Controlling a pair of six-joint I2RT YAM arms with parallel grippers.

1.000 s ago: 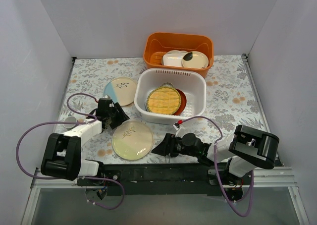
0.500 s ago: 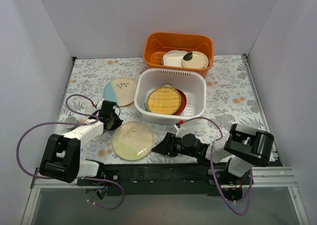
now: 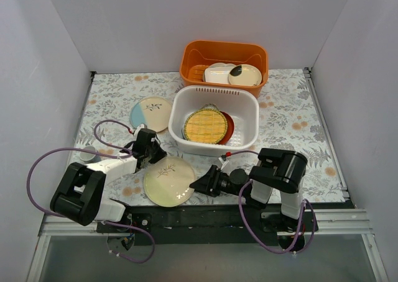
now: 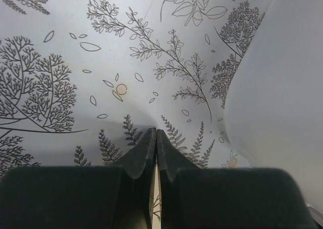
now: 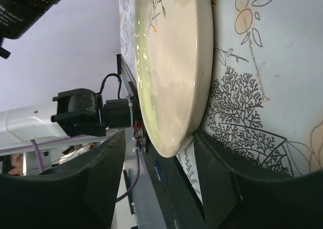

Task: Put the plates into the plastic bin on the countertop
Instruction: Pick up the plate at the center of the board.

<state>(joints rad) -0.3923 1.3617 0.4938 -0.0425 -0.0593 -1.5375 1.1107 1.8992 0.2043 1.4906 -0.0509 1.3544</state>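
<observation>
Leaf-sprig plate (image 3: 168, 180), R wrist view: R tool (image 5: 162, 137) spread astride rim, L wrist: L tool (image 4: 155, 134) closed.

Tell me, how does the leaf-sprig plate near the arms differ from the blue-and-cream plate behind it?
The leaf-sprig plate is cream and pale green; the blue-and-cream plate has a light blue patch. The leaf-sprig plate sits between the open right gripper, which straddles its edge, and the shut left gripper; the blue-and-cream plate lies untouched beside the white bin. Both are round and rest on the flowered cloth, outside the bin.
</observation>
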